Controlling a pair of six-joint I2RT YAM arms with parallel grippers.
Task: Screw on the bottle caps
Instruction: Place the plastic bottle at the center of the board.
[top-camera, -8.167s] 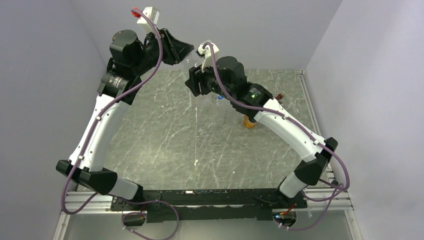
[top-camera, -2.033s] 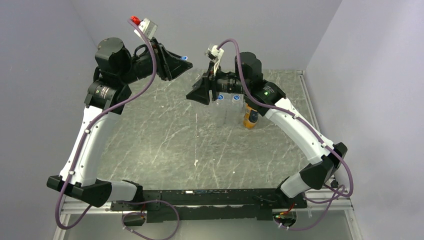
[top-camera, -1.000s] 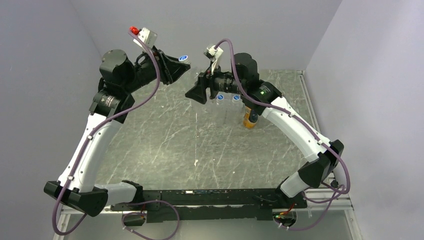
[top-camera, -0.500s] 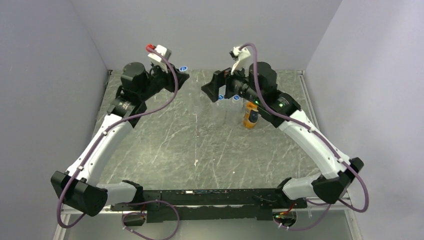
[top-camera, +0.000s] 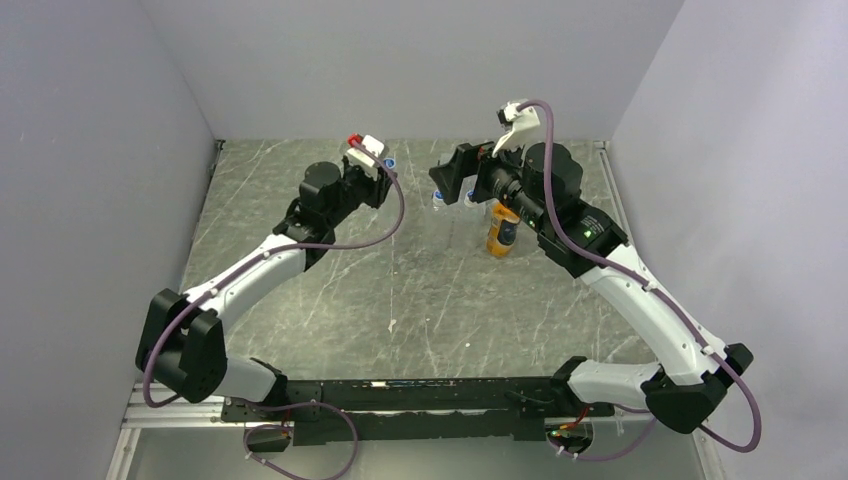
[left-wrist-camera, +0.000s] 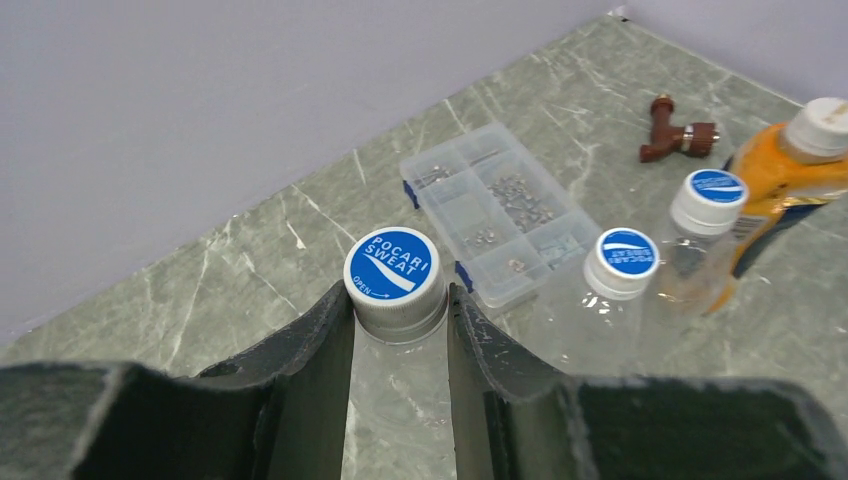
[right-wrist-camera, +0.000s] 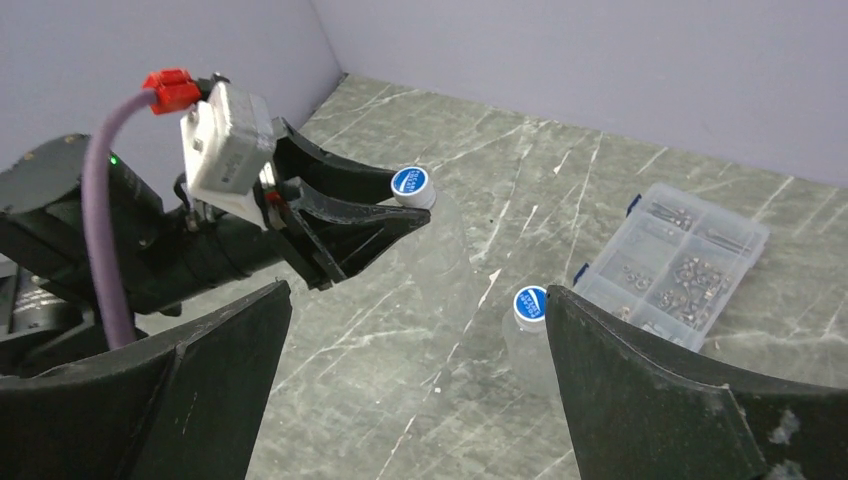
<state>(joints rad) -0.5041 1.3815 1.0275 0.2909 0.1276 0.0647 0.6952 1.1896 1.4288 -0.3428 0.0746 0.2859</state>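
My left gripper (left-wrist-camera: 398, 300) is shut on the neck of a clear bottle (left-wrist-camera: 400, 400), just under its blue cap (left-wrist-camera: 394, 272). The right wrist view shows this same cap (right-wrist-camera: 409, 182) between the left fingers (right-wrist-camera: 340, 215). Apart from that bottle, my right gripper (right-wrist-camera: 417, 292) hangs wide open and empty above the table. Two more clear bottles with blue caps (left-wrist-camera: 628, 252) (left-wrist-camera: 716, 187) stand beside an orange bottle (left-wrist-camera: 790, 180) with a white cap. From above, the left gripper (top-camera: 385, 165) and right gripper (top-camera: 455, 180) face each other at the back.
A flat clear compartment box (left-wrist-camera: 500, 220) with small metal parts lies near the back wall. A brown pipe fitting (left-wrist-camera: 675, 135) lies behind the orange bottle (top-camera: 502, 232). Grey walls close off the marbled table (top-camera: 400, 290) at the back and both sides.
The left arm has come down from high up, carrying its capped bottle toward the table. The right gripper has opened wide and drawn back to the right.
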